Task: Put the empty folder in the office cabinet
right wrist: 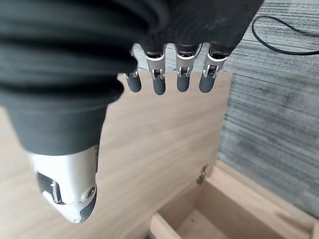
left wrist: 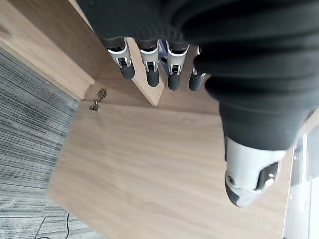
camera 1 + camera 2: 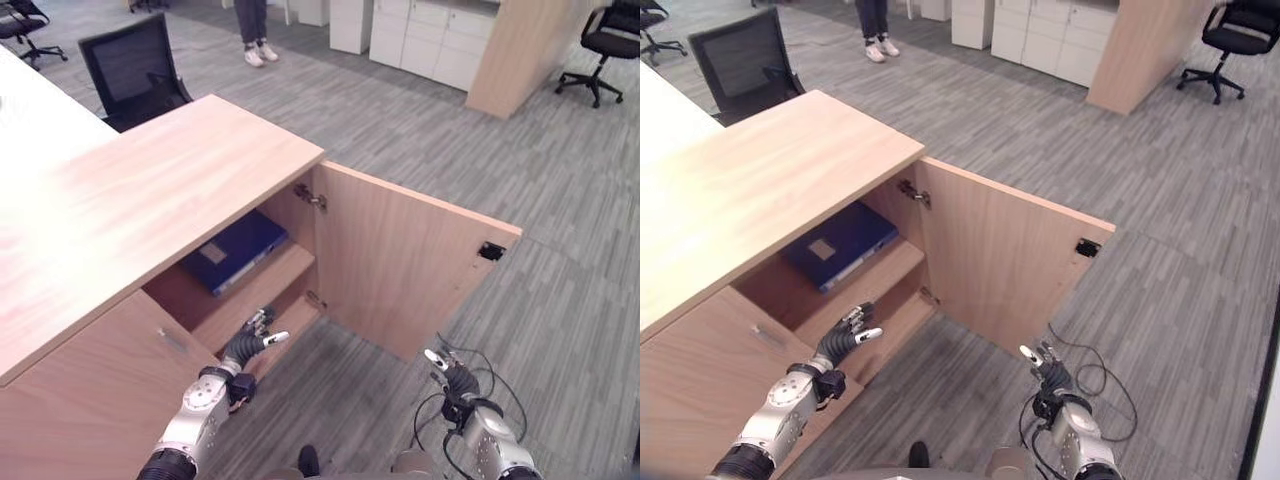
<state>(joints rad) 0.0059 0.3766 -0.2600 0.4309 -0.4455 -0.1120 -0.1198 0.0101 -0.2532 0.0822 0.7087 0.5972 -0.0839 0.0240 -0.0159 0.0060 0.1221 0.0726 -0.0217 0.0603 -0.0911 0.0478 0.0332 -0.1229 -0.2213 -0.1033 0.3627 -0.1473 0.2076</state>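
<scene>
My two head cameras look steeply down at the open cabinet [image 3: 300,260]; each wrist camera looks along its own hand, close to the door [image 2: 149,169].

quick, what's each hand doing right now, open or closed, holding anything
Left hand: open, fingers relaxed, holding nothing, in front of the open cabinet.
Right hand: open, holding nothing, low over the floor.

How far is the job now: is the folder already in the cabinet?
Placing looks done: the blue folder lies on the shelf inside the cabinet. The left hand and right hand are open and hold nothing. The door stands open; closing it may remain.
</scene>
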